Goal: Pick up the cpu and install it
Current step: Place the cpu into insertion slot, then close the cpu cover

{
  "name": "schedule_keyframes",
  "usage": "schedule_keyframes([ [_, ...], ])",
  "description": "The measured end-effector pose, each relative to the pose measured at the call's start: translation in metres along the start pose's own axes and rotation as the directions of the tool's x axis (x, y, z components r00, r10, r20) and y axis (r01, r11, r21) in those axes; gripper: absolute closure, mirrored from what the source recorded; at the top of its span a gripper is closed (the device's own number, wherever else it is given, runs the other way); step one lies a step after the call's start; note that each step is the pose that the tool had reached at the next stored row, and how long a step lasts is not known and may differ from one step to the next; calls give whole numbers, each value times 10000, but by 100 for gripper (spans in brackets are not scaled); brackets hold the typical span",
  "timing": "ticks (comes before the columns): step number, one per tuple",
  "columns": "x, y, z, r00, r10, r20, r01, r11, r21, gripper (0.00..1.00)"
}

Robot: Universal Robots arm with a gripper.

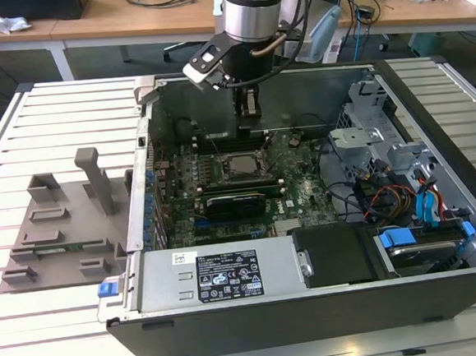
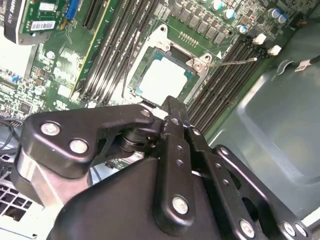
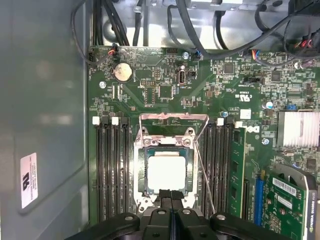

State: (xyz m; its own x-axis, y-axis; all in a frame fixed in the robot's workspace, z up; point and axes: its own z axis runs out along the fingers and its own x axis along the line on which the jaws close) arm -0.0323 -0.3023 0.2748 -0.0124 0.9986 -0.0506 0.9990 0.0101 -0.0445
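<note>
The claw (image 1: 248,121) is hanging inside the open computer case (image 1: 314,312), its fingers (image 3: 171,199) squeezing narrowly together and gripping nothing. Just below its tips, the cpu (image 3: 167,171) is lying flat in the socket frame (image 3: 141,150) on the motherboard (image 3: 150,90). Memory slots (image 3: 107,170) are flanking the socket on both sides. Well away, outside the case, a grey tray (image 1: 61,233) is sitting.

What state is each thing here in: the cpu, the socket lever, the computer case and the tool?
cpu: lying flat in its socket, uncovered.
socket lever: swung free, not latched.
computer case: on its side, open.
tool: shut, holding nothing, close over the socket.
</note>
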Motion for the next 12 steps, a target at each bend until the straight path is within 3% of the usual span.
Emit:
schedule_keyframes([
  [12,0,0,-1,10000,-1,-14,1,10000,1,89],
])
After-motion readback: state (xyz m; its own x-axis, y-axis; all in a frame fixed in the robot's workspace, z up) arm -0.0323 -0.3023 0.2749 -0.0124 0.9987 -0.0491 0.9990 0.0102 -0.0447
